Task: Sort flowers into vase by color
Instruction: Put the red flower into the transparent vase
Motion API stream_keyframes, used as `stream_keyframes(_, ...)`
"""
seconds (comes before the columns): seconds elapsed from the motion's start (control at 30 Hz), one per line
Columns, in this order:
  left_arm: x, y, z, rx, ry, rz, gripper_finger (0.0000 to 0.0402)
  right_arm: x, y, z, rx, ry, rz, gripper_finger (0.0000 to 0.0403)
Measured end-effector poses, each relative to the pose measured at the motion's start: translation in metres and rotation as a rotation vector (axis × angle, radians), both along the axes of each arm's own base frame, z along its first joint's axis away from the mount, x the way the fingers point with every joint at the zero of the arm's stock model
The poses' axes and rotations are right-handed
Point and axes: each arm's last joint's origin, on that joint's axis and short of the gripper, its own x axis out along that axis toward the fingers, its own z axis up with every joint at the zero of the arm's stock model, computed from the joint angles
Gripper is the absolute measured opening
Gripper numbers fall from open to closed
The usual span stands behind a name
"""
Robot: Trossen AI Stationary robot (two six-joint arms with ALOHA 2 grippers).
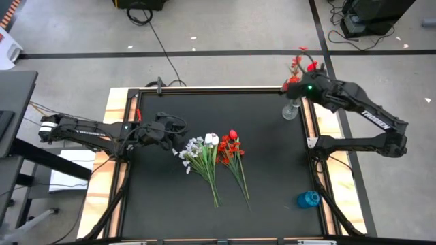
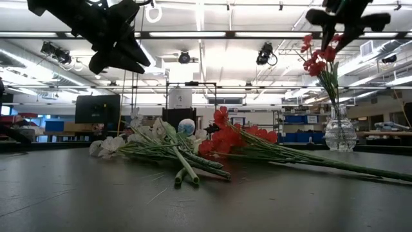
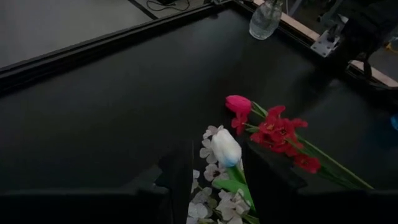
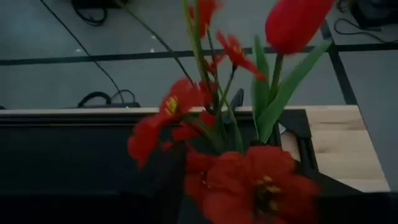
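Vase (image 1: 290, 110): red flowers (image 1: 297, 68), right claw (image 1: 300, 85) open | left claw (image 1: 176, 135): wide

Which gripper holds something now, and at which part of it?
The right gripper holds nothing; it is open by the blooms of the red flowers in the glass vase. The left gripper holds nothing.

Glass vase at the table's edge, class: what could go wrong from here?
The glass vase stands near the table's rim; the right gripper, open by the red flowers in it, could tip it. The left gripper hangs open over the white flowers, which touch the red pile; it might snag a red stem.
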Motion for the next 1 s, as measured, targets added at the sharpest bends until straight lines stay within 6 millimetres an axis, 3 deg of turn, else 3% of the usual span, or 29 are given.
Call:
stream_keyframes(0.3,0.000,0.000,0.000,0.004,0.003,-0.002,0.0144,-0.001,0.011,0.037,0.037,-0.115,0.291,0.0185)
stream_keyframes(0.47,0.000,0.000,0.000,0.029,0.017,-0.015,0.0144,0.009,0.017,0.045,0.045,-0.194,0.514,0.0185)
stream_keyframes(0.7,0.000,0.000,0.000,0.040,0.023,-0.020,0.0144,0.028,0.030,0.055,-0.023,-0.314,0.658,0.0185)
stream_keyframes(0.83,0.000,0.000,0.000,0.040,0.022,-0.020,0.0144,0.053,0.035,0.047,-0.015,-0.361,0.750,0.0185)
stream_keyframes(1.0,0.000,0.000,0.000,0.020,0.011,-0.008,0.0144,0.094,0.042,0.012,0.095,-0.281,0.734,0.0185)
